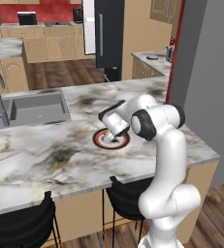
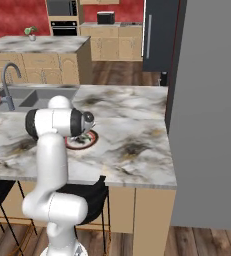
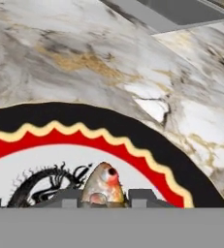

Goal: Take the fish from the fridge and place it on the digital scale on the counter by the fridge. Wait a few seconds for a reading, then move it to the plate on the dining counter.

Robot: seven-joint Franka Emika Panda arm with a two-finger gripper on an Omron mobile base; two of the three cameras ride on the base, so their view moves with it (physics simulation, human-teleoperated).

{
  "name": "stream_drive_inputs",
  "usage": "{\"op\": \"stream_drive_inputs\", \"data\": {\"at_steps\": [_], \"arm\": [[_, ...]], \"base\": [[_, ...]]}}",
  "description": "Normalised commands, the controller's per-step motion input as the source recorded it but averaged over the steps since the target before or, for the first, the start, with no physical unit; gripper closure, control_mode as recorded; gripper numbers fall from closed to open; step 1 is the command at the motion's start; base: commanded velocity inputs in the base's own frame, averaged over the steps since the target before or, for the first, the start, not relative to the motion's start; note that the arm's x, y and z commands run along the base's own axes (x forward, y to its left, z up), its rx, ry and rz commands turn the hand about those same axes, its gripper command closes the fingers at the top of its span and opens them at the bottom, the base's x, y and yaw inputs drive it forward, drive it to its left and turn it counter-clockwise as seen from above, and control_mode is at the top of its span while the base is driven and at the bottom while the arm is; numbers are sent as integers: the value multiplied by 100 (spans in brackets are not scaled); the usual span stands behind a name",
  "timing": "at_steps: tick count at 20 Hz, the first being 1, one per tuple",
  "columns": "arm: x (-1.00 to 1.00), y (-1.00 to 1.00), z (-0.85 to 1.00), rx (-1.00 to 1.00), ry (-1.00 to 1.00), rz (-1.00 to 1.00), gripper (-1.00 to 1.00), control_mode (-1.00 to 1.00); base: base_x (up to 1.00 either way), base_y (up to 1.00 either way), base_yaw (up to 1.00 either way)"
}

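Item: fish [image 3: 103, 186], clamped between my fingers [image 3: 143, 197], head over the plate [image 3: 147, 150] on the dining counter [image 1: 45, 155]

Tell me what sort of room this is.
A home kitchen, rendered: a marble dining counter with an inset steel sink and faucet, wooden cabinets, and a tall black fridge.

Plate [image 3: 147, 145] black at the rim, then a wavy yellow line, a red band and a white centre with a black drawing. Fish [image 3: 104, 186] head orange and yellowish, with a dark eye. Counter [image 1: 45, 155] white-grey marble with brown and dark veins. Sink [image 1: 38, 106] grey. Arm [image 1: 167, 160] white with dark joints. Fridge [image 1: 108, 34] black. Far wall [image 1: 45, 12] red.
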Motion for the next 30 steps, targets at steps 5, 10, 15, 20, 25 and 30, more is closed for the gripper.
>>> {"op": "stream_drive_inputs", "data": {"at_steps": [5, 10, 15, 20, 25, 30], "arm": [[26, 43, 0, 0, 1, 2, -100, -100], [2, 25, 0, 0, 1, 0, -100, -100], [-14, 0, 18, 0, 0, 0, -100, -100], [-36, -5, 81, 0, -2, 0, -100, -100], [-88, -22, 100, 0, -9, 0, -100, -100], [-100, -42, 100, 1, -1, -3, -100, -100]], "base": [[0, 0, 0], [0, 0, 0], [0, 0, 0], [0, 0, 0], [0, 0, 0], [0, 0, 0]]}}
